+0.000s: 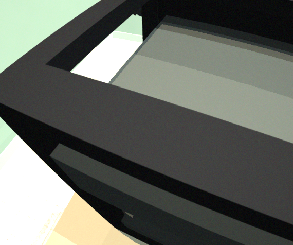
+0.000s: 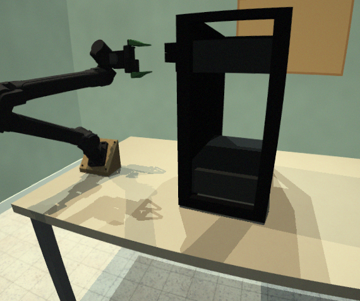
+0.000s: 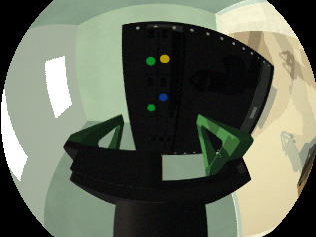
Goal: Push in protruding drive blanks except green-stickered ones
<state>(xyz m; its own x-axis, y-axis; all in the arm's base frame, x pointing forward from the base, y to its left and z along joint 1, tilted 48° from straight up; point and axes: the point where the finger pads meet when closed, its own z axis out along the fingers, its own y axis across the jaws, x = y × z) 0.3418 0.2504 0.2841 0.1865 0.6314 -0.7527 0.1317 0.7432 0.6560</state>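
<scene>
A tall black rack point(image 2: 232, 113) stands on the table. One drive blank point(image 2: 171, 52) sticks out of its front near the top. My gripper point(image 2: 141, 59) is open and empty, level with that blank and a short gap in front of it. In the wrist view the rack front point(image 3: 175, 86) fills the middle between my green fingers. It carries a green dot point(image 3: 150, 61) beside a yellow dot point(image 3: 165, 58), and lower a blue dot point(image 3: 163, 97) above another green dot point(image 3: 152, 108). I cannot tell which blank each dot belongs to.
The arm's base point(image 2: 101, 157) is bolted to the table left of the rack. The top camera looks closely down onto the rack's top frame point(image 1: 141, 118). A brown board point(image 2: 316, 35) hangs on the wall behind.
</scene>
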